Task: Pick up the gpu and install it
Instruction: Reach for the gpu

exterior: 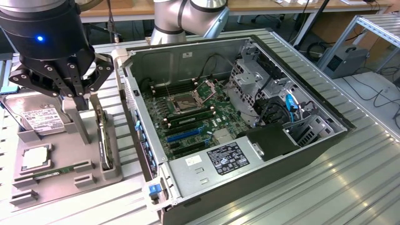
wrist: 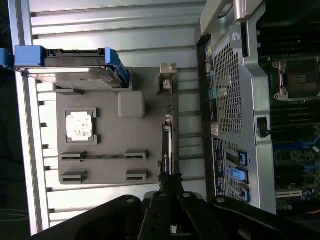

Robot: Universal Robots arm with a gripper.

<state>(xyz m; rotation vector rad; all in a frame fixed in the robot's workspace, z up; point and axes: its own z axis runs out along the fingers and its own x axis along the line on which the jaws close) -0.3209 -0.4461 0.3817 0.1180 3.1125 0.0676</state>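
Exterior view: the tool (exterior: 77,93) hangs upper left of the frame above the grey holder (exterior: 62,157), apart from the gpu (exterior: 106,140) standing on edge in its slot beside the open case (exterior: 187,54). Wrist view: the gpu (wrist: 168,145) runs edge-on, bracket (wrist: 168,75) at the end away from the tool (wrist: 170,179), a narrow strip of desk (wrist: 189,105) between it and the case (wrist: 235,100); whether the tool is open or closed I cannot tell

One gpu (wrist: 169,145) end (beneath the claw (wrist: 170,179)) unseen
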